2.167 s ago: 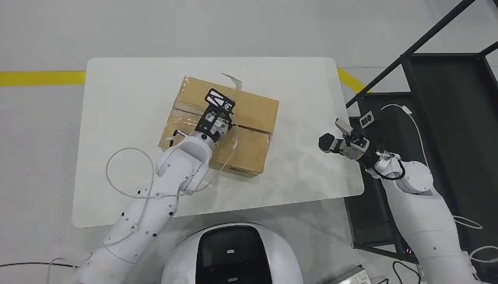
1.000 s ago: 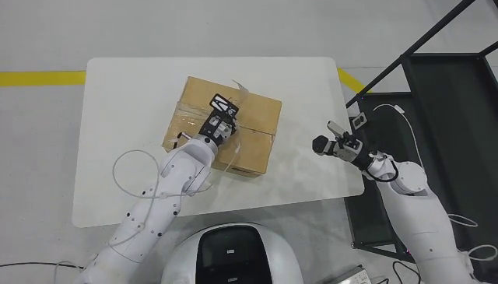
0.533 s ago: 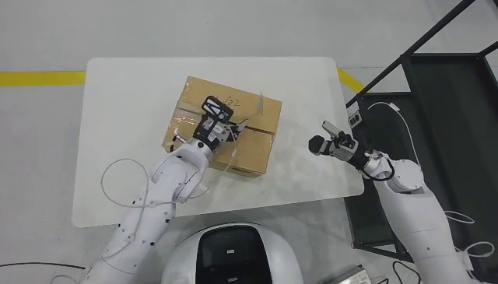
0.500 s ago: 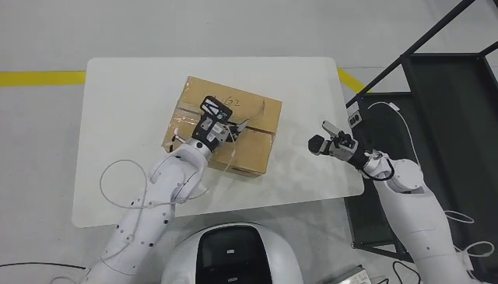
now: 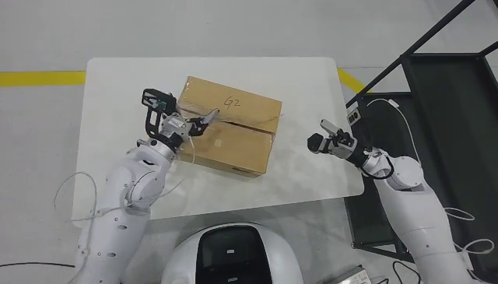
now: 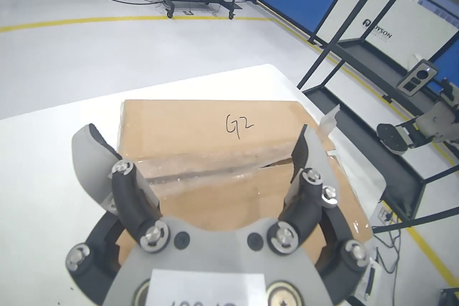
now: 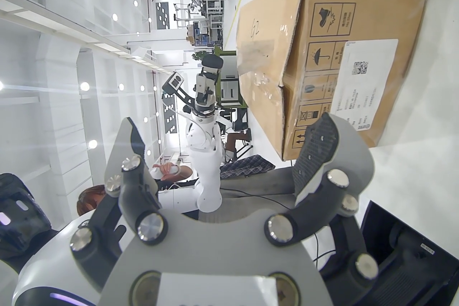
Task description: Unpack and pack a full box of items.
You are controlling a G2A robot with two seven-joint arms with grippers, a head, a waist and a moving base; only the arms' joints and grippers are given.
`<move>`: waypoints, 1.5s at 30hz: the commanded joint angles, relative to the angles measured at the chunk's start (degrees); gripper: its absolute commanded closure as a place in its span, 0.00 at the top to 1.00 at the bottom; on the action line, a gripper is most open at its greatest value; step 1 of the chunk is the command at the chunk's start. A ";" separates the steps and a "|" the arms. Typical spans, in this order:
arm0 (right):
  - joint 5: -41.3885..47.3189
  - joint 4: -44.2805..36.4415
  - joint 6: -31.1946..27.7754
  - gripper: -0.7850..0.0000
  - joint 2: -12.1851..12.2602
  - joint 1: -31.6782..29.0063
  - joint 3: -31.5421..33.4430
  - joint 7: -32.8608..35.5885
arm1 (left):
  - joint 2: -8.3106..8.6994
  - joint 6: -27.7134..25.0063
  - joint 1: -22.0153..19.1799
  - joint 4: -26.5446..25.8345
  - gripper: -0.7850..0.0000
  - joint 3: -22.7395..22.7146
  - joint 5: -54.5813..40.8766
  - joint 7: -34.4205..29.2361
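A brown cardboard box (image 5: 233, 128) marked with handwritten letters lies on the white table (image 5: 117, 89). Clear tape (image 6: 200, 164) runs along its top seam, which gapes a little at one end, and a loose tape strip (image 6: 330, 117) sticks up at the far corner. My left gripper (image 5: 180, 111) hovers at the box's left end, open (image 6: 197, 146), its fingers pointing level. My right gripper (image 5: 319, 140) is to the right of the box, apart from it and open (image 7: 226, 135), facing the labelled end of the box (image 7: 322, 34).
A black metal rack (image 5: 443, 89) stands just past the table's right edge, close to the right arm. A white cable (image 5: 78, 198) loops beside the left arm near the table's front left. A white label (image 7: 365, 81) covers part of the box's end.
My left gripper has drawn back from over the box's top seam to the box's left end. The right gripper has edged a little closer to the box.
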 commanded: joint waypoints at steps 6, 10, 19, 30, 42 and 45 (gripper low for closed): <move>-0.53 0.02 0.27 1.00 -0.10 0.93 -1.12 0.16 | 0.34 -11.34 -0.62 2.62 1.00 -3.63 -25.46 -7.52; -2.82 -0.63 0.32 1.00 -0.07 1.46 -2.18 0.87 | 0.78 -13.23 -1.76 4.69 1.00 -5.68 -32.48 -11.66; -3.54 -0.45 -0.56 1.00 -0.09 1.54 -2.64 0.02 | 1.19 -18.43 -8.45 15.80 1.00 -4.09 -49.04 -24.63; -3.17 -0.84 -1.23 1.00 0.04 0.24 -1.86 -0.68 | 0.92 -18.76 -14.44 27.20 1.00 -0.24 -57.62 -29.77; -3.28 -1.03 -0.82 1.00 0.11 1.07 -1.96 -0.61 | 1.12 -21.30 -15.12 28.19 1.00 0.87 -63.62 -31.93; -3.02 -2.04 -1.17 1.00 0.13 1.14 -1.87 -0.32 | 1.57 -24.30 -13.98 25.53 1.00 -0.52 -67.21 -33.65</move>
